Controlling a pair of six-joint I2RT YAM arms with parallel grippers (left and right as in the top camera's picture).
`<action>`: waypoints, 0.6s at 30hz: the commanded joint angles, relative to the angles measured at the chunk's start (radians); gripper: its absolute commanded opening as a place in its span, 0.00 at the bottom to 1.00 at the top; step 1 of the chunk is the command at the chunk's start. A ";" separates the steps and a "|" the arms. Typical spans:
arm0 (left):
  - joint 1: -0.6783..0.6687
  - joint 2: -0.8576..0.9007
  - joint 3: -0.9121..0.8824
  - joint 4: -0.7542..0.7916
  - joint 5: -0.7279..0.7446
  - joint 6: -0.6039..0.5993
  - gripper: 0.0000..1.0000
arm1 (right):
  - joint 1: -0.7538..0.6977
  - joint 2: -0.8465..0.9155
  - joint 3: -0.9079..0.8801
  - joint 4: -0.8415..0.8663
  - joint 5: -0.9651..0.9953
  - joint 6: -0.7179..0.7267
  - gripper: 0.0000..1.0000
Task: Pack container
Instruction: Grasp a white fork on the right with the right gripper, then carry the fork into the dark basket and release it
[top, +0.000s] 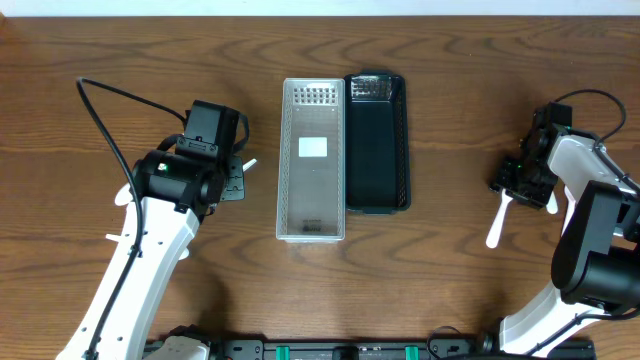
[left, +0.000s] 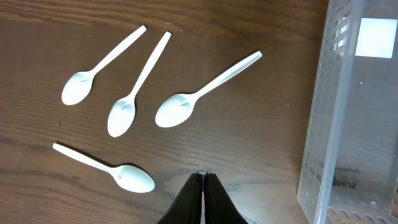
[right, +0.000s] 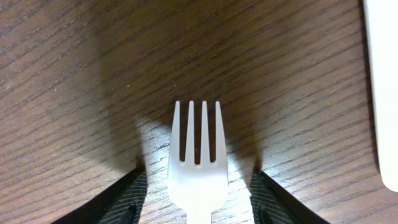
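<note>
packing looks barely begun: the clear rectangular plastic container (top: 312, 160) shows no cutlery, nor does the black plastic tray (top: 378, 140) just at its three o'clock. the left gripper (left: 204, 186), pinched together on nothing, hovers by four white plastic spoons (left: 180, 111) at nine o'clock. the right gripper (right: 198, 193), spread wide, straddles a white plastic fork (right: 198, 149) without touching it.

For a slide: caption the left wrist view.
Four white spoons on the table beside the clear container; left gripper shut.
</note>
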 joint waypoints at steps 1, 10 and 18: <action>0.005 -0.002 -0.004 -0.003 -0.001 0.009 0.06 | -0.006 0.051 -0.014 0.000 -0.011 -0.003 0.50; 0.005 -0.002 -0.004 -0.008 -0.002 0.009 0.06 | -0.006 0.051 -0.014 0.003 -0.011 -0.003 0.20; 0.005 -0.002 -0.004 -0.010 -0.002 0.009 0.06 | 0.011 0.005 0.031 -0.058 -0.020 -0.002 0.11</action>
